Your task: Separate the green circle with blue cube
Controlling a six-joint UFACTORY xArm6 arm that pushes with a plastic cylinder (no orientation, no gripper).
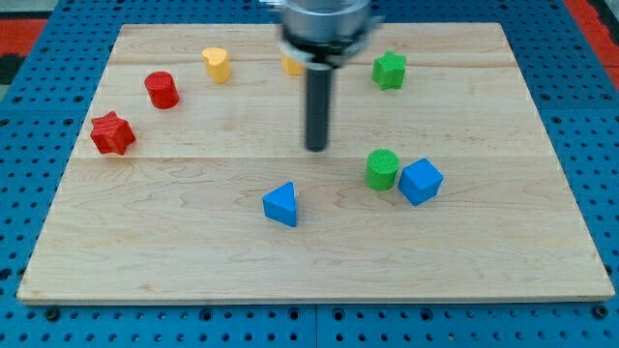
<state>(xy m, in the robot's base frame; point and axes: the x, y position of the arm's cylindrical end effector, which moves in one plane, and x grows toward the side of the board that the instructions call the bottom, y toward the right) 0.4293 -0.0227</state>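
The green circle (383, 169) stands right of the board's middle, with the blue cube (421, 182) close against its right side, touching or nearly so. My tip (317, 148) is on the board about 70 pixels to the left of the green circle and slightly above it, apart from both blocks. The dark rod rises from the tip to the arm's head at the view's top.
A blue triangle (281, 205) lies below and left of my tip. A green star (389, 70), a yellow block (291, 65) partly hidden by the arm, a yellow heart-like block (218, 64), a red cylinder (162, 90) and a red star (112, 133) lie along the wooden board's (193, 261) top and left.
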